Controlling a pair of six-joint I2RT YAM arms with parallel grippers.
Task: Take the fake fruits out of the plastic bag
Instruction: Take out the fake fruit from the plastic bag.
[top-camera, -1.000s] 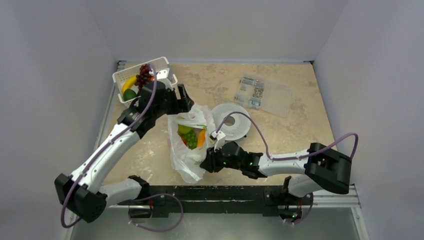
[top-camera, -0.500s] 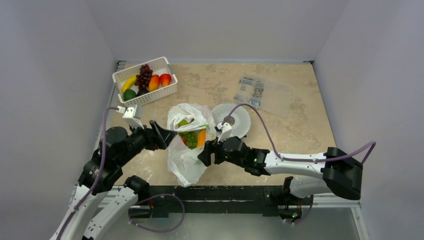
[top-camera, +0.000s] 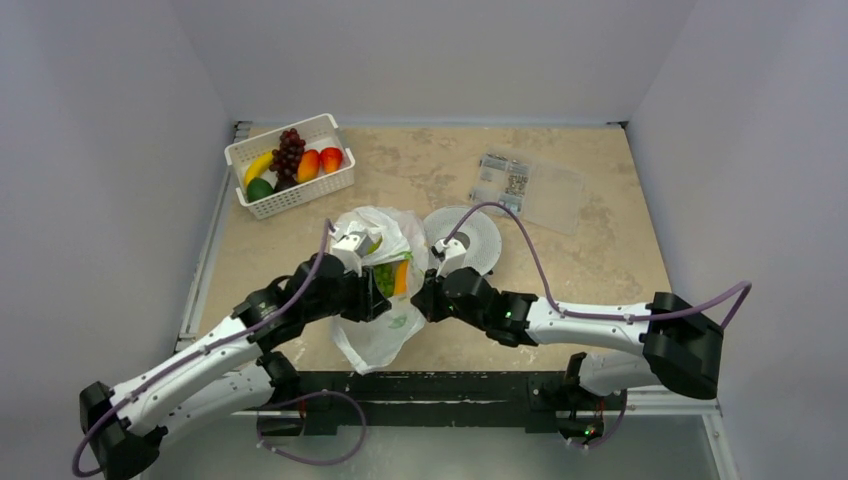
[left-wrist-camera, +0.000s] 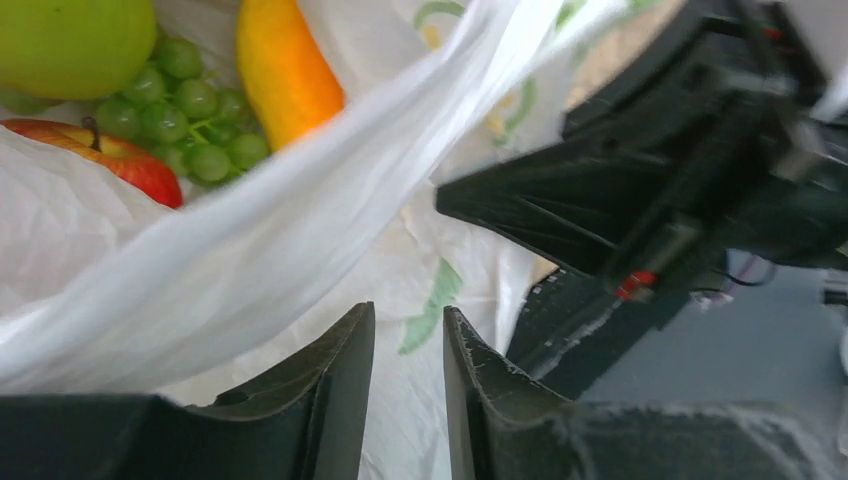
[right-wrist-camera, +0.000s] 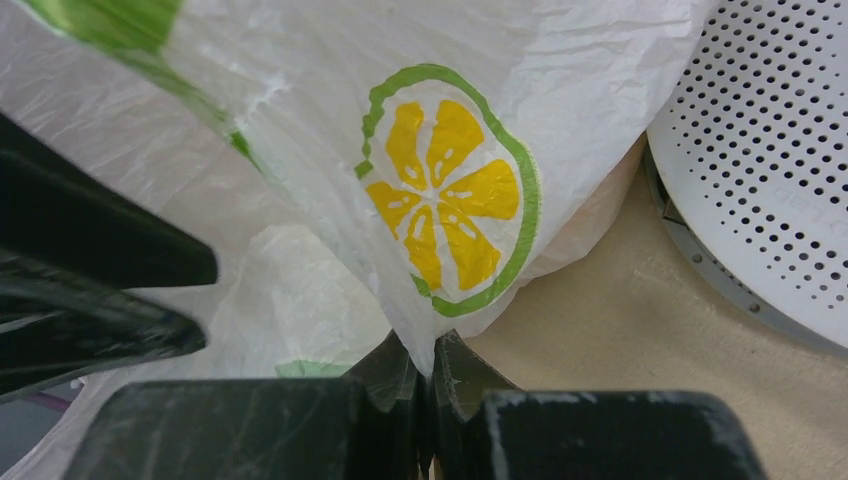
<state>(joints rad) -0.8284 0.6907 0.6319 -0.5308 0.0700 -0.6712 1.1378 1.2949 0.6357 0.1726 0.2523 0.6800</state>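
Note:
The plastic bag (top-camera: 375, 335) lies crumpled at the table's near middle, mouth facing up. Inside it the left wrist view shows fake fruits: a green pear (left-wrist-camera: 75, 40), a green grape bunch (left-wrist-camera: 190, 120), a red apple (left-wrist-camera: 115, 160) and an orange-yellow fruit (left-wrist-camera: 285, 70). My right gripper (right-wrist-camera: 428, 352) is shut on a fold of the bag's right edge, by a printed lemon slice (right-wrist-camera: 450, 190). My left gripper (left-wrist-camera: 405, 312) hovers over the bag's near-left side. Its fingers (left-wrist-camera: 340, 385) stand a narrow gap apart, with bag film showing behind the gap. From above, both grippers (top-camera: 372, 298) (top-camera: 422, 297) flank the bag.
A white slotted basket (top-camera: 300, 195) at the back left holds other fruits. A white perforated disc (top-camera: 475, 240) lies just right of the bag, close to my right gripper. An open clear box of small parts lies at the back right.
My left arm swung from the basket back to the bag's left side and its jaws narrowed. My right gripper opened, moved up to the bag's edge and shut on it.

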